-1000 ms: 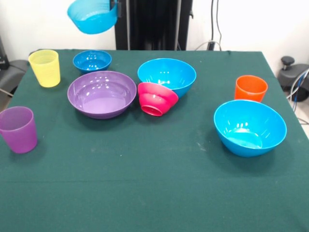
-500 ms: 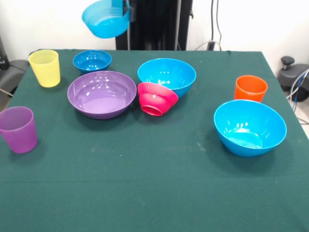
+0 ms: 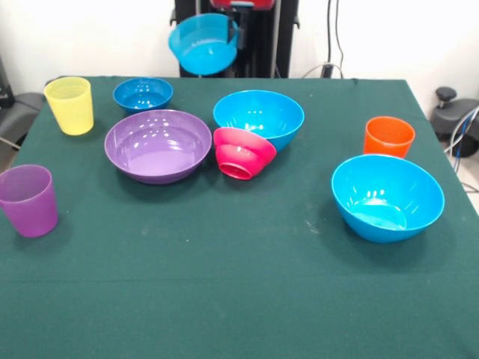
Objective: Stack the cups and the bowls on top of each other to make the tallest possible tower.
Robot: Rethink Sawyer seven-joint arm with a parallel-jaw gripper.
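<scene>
A light blue bowl (image 3: 200, 45) hangs in the air above the table's far edge. My gripper (image 3: 235, 31) is shut on its right rim. On the green cloth stand a yellow cup (image 3: 69, 105), a small dark blue bowl (image 3: 142, 94) and a wide purple bowl (image 3: 157, 145). At the middle sits a blue bowl (image 3: 259, 114), and a magenta bowl (image 3: 243, 152) leans tilted against its front. An orange cup (image 3: 388, 137) and a large blue bowl (image 3: 388, 197) are at the right. The purple cup (image 3: 28, 200) stands at the left edge. Nothing is stacked into a tower.
The green table (image 3: 224, 284) has its near half bare. Cables (image 3: 333, 45) hang behind the far right corner, and a black chair part (image 3: 453, 112) sits off the right side.
The held light blue bowl has travelled to the right along the far edge and come slightly lower. Everything on the table has stayed put.
</scene>
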